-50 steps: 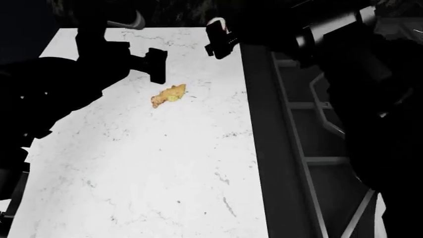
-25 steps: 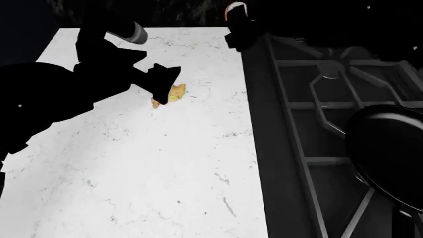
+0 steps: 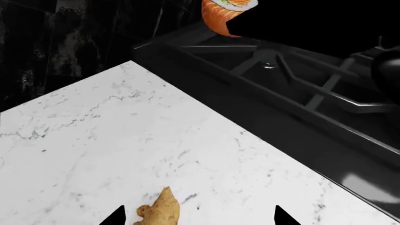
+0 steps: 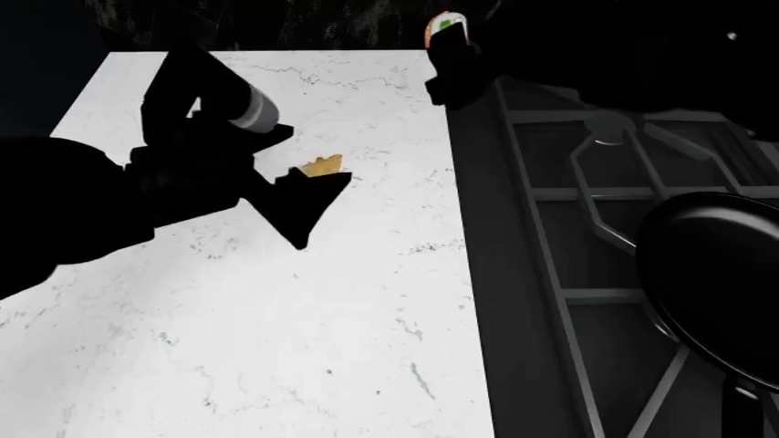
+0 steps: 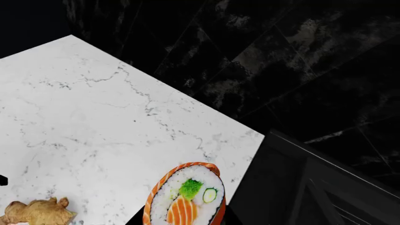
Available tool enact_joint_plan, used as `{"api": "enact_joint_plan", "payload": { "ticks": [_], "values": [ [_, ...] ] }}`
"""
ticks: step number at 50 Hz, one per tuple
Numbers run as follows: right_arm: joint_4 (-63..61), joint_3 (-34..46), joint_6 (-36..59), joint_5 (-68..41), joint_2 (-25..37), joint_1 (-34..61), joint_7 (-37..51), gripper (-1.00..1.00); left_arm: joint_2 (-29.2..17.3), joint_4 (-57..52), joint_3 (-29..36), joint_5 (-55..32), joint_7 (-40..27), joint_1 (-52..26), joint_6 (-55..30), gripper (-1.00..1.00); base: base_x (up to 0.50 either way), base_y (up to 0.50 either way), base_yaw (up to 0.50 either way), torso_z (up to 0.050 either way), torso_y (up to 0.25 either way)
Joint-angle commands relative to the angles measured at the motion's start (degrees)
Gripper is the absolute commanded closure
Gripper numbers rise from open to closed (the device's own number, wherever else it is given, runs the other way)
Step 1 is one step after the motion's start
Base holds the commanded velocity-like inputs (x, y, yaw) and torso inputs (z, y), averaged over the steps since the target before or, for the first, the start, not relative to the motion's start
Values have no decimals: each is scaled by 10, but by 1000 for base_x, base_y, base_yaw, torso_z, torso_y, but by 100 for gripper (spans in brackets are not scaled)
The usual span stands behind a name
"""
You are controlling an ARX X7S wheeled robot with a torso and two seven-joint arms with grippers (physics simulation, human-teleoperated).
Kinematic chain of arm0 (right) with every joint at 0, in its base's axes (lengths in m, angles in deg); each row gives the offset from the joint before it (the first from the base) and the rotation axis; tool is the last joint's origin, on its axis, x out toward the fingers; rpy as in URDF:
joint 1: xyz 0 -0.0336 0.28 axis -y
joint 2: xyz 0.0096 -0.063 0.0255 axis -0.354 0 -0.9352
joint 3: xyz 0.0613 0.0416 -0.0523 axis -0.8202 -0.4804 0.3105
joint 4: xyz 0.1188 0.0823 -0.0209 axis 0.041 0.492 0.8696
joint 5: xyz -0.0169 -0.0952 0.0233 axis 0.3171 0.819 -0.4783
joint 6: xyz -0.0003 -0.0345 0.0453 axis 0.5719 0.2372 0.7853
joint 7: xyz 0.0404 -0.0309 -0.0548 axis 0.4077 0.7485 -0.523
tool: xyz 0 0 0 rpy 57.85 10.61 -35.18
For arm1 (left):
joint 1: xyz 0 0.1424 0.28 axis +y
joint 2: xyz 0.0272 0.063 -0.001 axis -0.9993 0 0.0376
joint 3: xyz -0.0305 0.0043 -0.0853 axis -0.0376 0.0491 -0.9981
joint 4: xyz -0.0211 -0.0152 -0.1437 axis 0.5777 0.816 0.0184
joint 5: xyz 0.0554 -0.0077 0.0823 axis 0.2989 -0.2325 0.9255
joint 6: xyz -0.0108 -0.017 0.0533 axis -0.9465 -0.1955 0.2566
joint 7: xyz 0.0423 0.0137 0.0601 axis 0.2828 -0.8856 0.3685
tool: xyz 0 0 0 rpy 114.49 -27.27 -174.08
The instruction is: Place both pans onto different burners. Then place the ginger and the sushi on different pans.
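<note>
Now the left gripper (image 3: 196, 220) hangs wide open, the ginger (image 3: 159, 213) lying between its fingertips. Small, knobbly and probably light, so pinch its thick middle. Over by the stove, the right gripper (image 4: 453, 59) holds the sushi (image 5: 185, 194).

The table (image 4: 305, 319) looks like polished white marble with thin grey veins, smooth and faintly glossy, while the wall (image 5: 281, 61) behind it is dark, mottled stone with a dull sheen. The stove (image 3: 350, 164) has a glossy dark surface under matt black grates (image 4: 597, 196) that seem cast metal, and the pan (image 4: 718, 274) shows a smooth satin-black finish. The ginger (image 3: 161, 213) is rough, knobbly and matt; the sushi (image 5: 185, 199) has grainy white rice and a slick orange skin.
</note>
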Motion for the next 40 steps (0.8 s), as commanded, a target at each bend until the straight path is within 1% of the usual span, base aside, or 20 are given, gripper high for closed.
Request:
{"api": "enact_joint_plan", "payload": {
  "ticks": [1,21,31,40],
  "values": [
    [-22,-8,0,1,12,-4,11,100,-10,-21,14,5,1,6,-10,-100,0,0,0,0,0],
    [-43,-17,-4,-6,24,-14,23,100,10,8,36,38,-18,6,-8,-100,0,0,0,0,0],
    [-45,-18,-5,-6,24,-15,23,100,12,20,48,61,-19,4,-3,-100,0,0,0,0,0],
    [-48,-19,-9,-4,28,-21,24,100,22,41,71,101,-22,6,11,-100,0,0,0,0,0]
  ]
}}
